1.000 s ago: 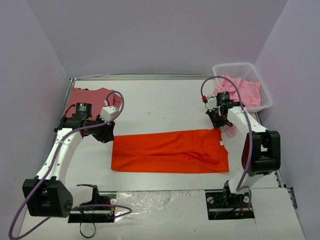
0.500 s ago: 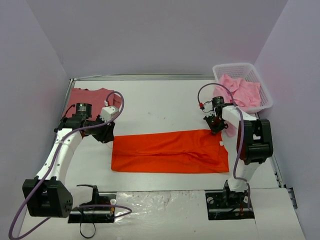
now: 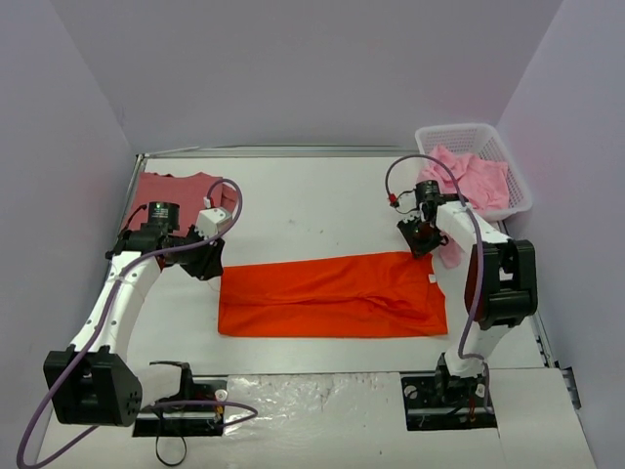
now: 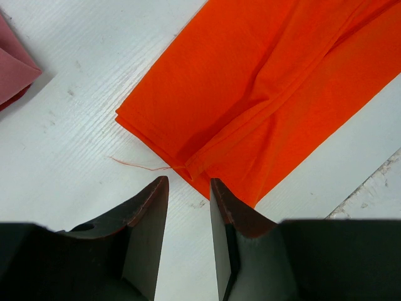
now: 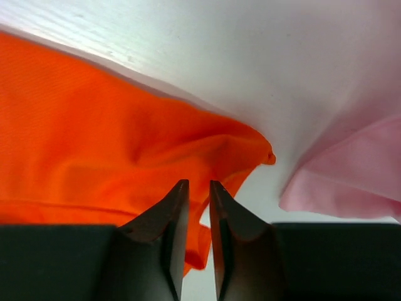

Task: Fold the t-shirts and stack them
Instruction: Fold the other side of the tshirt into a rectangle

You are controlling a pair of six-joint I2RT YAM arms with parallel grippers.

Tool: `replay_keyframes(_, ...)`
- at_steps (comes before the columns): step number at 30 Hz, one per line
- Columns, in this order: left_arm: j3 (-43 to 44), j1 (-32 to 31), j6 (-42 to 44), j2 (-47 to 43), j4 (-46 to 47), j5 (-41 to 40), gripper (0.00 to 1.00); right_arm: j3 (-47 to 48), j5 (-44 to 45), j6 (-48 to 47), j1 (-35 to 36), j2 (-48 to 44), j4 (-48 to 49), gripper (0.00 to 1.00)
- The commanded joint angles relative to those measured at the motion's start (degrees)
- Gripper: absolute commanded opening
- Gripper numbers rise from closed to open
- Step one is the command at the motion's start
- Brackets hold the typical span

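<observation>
The bright orange-red t-shirt (image 3: 332,293) lies folded into a long flat band across the middle of the table. My left gripper (image 3: 208,262) hovers at its left end. In the left wrist view the gripper (image 4: 188,182) is narrowly open, with bare table between the fingers and the shirt's corner (image 4: 263,94) just ahead. My right gripper (image 3: 418,239) is at the shirt's far right corner. In the right wrist view the gripper (image 5: 198,183) stands slightly apart over rumpled orange cloth (image 5: 94,125). The dusty rose-red shirt (image 3: 171,186) lies folded at the far left. Light pink shirts (image 3: 474,176) fill the basket.
The white lattice basket (image 3: 459,129) stands at the far right corner. A pink piece of cloth (image 3: 449,256) lies on the table beside the right gripper and shows in the right wrist view (image 5: 357,175). A rose-red shirt corner (image 4: 12,72) shows at the left wrist view's edge.
My right arm has swung its elbow back and its gripper has stayed nearly in place at the shirt's far right corner. The left arm has not moved.
</observation>
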Motion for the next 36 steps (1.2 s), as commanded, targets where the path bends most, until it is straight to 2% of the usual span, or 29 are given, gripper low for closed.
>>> replay_keyframes(1,0.04,0.39,0.15,-1.63,0.21,-0.06,0.32,5.65,-4.10,-2.30,0.15,-6.65,-8.93,0.18)
replay_keyframes(4,0.04,0.39,0.06,-1.54,0.21,-0.15,0.32,6.54,-5.86,-4.94,0.50,-9.73,-13.42,0.24)
replay_keyframes(6,0.04,0.48,0.14,-1.63,0.21,-0.24,0.32,6.81,-7.01,-6.52,1.03,-11.48,-16.92,0.24)
replay_keyframes(7,0.04,0.39,0.15,-1.63,0.21,-0.33,0.32,6.63,-7.01,-7.83,1.72,-11.93,-17.82,0.23)
replay_keyframes(10,-0.05,0.48,0.15,-1.72,0.21,-0.42,0.32,5.06,-7.71,-10.47,2.70,-14.03,-21.60,0.10)
replay_keyframes(11,0.04,0.48,0.06,-1.63,0.21,-0.50,0.32,4.61,-7.98,-11.87,3.22,-14.91,-22.39,0.01)
replay_keyframes(20,0.04,0.48,0.06,-1.28,0.38,-1.03,0.32,2.06,-9.65,-19.53,4.98,-18.96,-33.28,0.00)
replay_keyframes(29,-0.05,0.57,0.06,-1.36,0.38,-1.91,0.32,-2.33,-10.35,-20.41,9.29,-20.02,-35.05,0.00)
replay_keyframes(36,-0.05,0.48,0.15,-1.19,0.47,-2.09,0.32,-5.23,-9.47,-17.43,14.29,-18.17,-31.45,0.00)
